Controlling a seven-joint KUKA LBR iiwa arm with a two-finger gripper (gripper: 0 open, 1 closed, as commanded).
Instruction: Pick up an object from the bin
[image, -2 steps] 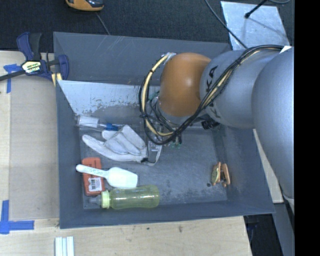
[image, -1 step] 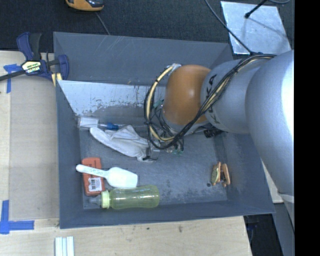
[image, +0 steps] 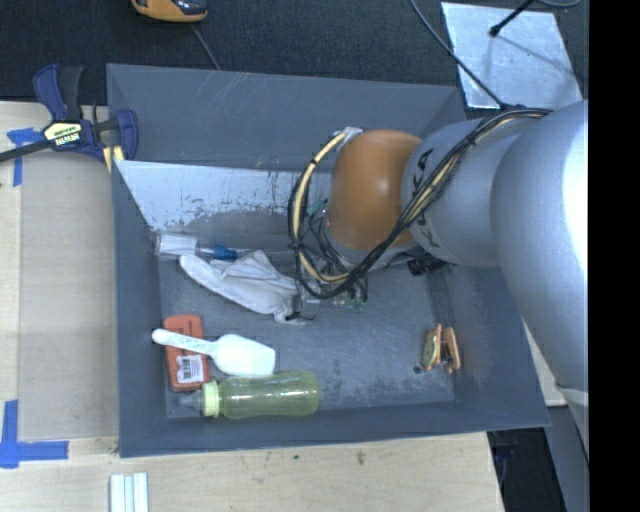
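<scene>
My gripper (image: 298, 312) is low in the middle of the bin, its tip at the right end of a crumpled white cloth (image: 240, 281). The tip touches the cloth's edge; the orange wrist cover hides the fingers above it. Behind the cloth, against the back wall, lies a clear tube with a blue part (image: 205, 251). To the front left lie a white plastic scoop (image: 222, 351), an orange rectangular block (image: 184, 366) under it, and a pale green bottle (image: 262, 395) on its side.
A small brown and tan object (image: 440, 350) lies alone at the right of the bin floor. The arm and its cables cover the bin's back right part. Bare floor shows between the gripper and the brown object.
</scene>
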